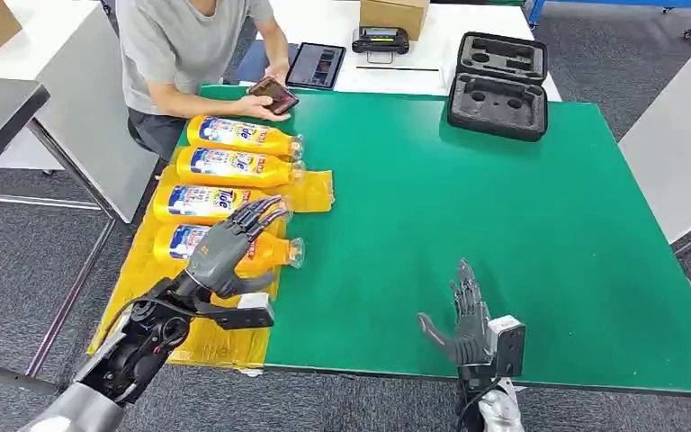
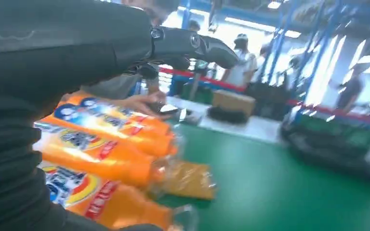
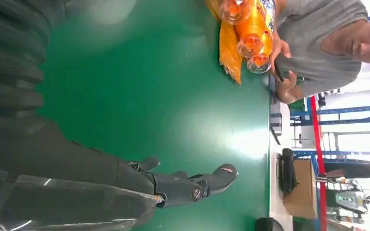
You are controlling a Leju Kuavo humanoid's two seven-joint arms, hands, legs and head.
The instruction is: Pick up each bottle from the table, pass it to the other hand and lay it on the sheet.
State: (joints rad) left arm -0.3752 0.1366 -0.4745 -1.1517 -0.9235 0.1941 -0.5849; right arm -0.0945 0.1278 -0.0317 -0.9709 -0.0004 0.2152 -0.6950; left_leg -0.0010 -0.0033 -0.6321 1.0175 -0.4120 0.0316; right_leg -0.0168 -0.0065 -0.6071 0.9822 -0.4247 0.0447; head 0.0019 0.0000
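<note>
left hand (image 1: 227, 247): fingers spread, holding nothing | right hand (image 1: 468, 317): fingers extended, apart, empty

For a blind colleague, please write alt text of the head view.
Four orange bottles lie side by side on a yellow sheet at the left edge of a green table, the robot's left hand over the nearest one. Its right hand is open above bare table; a person sits opposite.

Four orange bottles (image 1: 234, 185) flat on yellow sheet (image 1: 148, 283)
</note>
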